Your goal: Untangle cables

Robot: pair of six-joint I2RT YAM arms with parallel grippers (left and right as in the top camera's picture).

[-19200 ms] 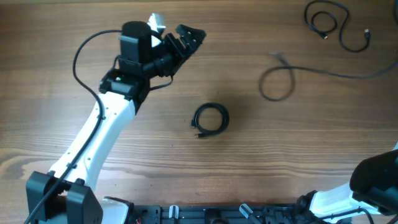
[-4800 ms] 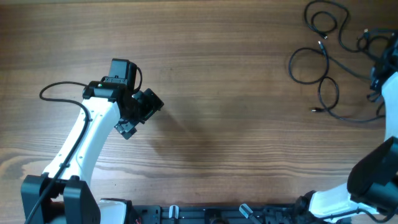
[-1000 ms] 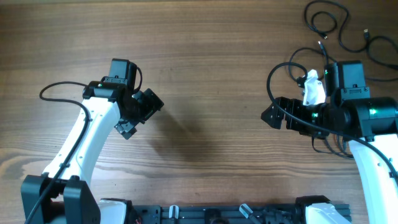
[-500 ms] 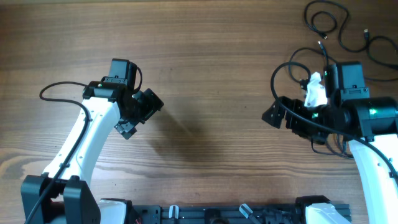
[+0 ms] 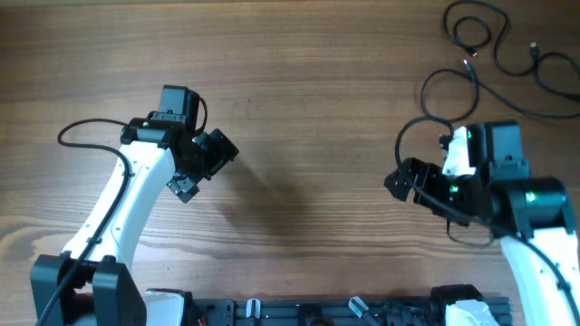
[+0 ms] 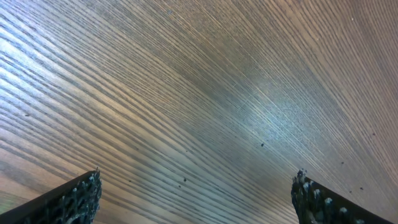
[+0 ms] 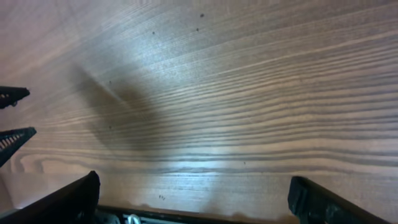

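The cables lie at the table's far right corner in the overhead view: a small coiled cord (image 5: pixel 459 36), a wider loose loop (image 5: pixel 424 91) and long curves running off the right edge. My right gripper (image 5: pixel 397 181) hangs open in front of them, pointing left, and touches none. My left gripper (image 5: pixel 207 168) is open over bare wood at the left, far from the cables. Both wrist views show only wood grain between wide-apart fingertips: left gripper (image 6: pixel 196 200), right gripper (image 7: pixel 193 202). No cable appears in either wrist view.
The right arm's own thick black wire (image 5: pixel 404 136) arcs beside its wrist, close to the loose cable loop. A black rail (image 5: pixel 299 312) runs along the table's front edge and shows in the right wrist view as a dark strip (image 7: pixel 186 219).
The right arm has drawn back from beyond the far right edge, toward the front and left. The left arm has moved across and down. The right gripper has opened; the left stays open.
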